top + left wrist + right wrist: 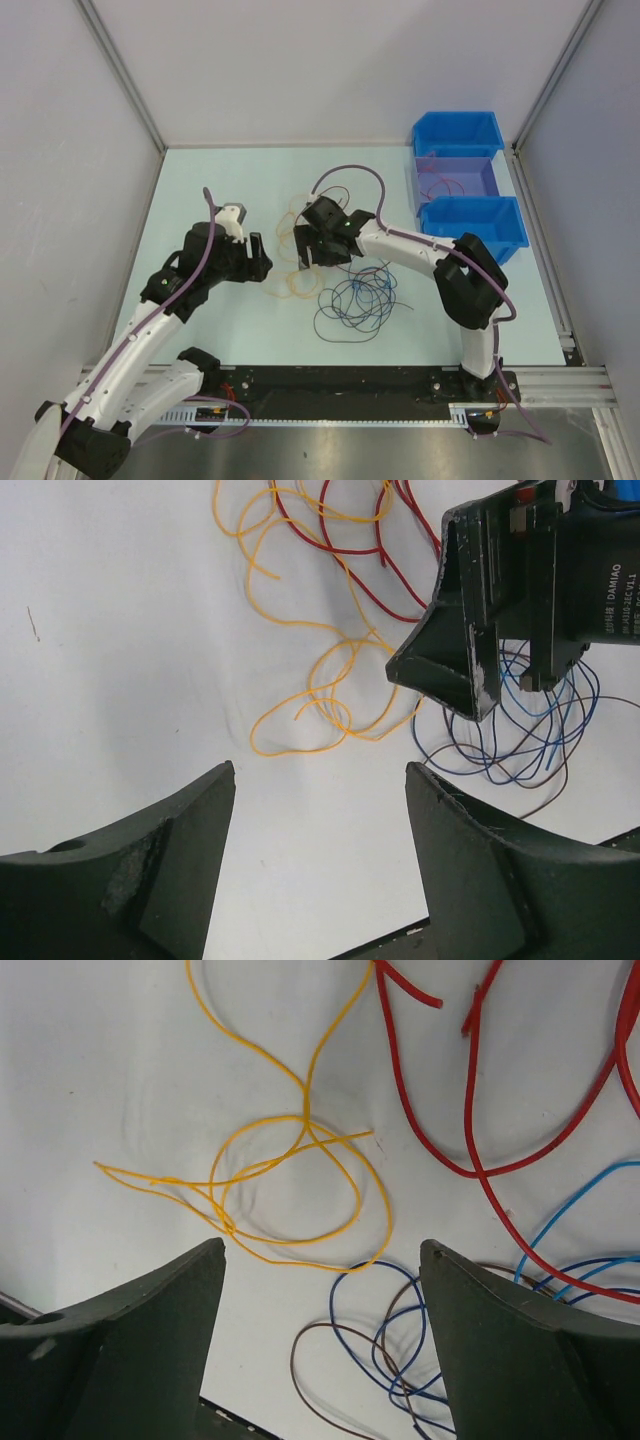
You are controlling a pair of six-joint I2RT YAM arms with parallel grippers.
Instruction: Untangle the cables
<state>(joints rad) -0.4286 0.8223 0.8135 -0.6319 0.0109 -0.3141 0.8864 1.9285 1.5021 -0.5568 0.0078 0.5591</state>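
At the table's (200,180) middle the cables (355,295) lie heaped under our two claws, the right claw (322,1260) and left claw (320,775) both spread and empty. We should pinch the orange wire (305,1110) on one lone strand and draw it sideways, clear of the red wire (468,1165). We count five wire colours and three bins (475,240).

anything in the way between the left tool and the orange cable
nothing visible: the orange cable lies on bare table straight ahead of the open left tool. the right tool hangs low over the far side of the orange cable, beside the blue cables.
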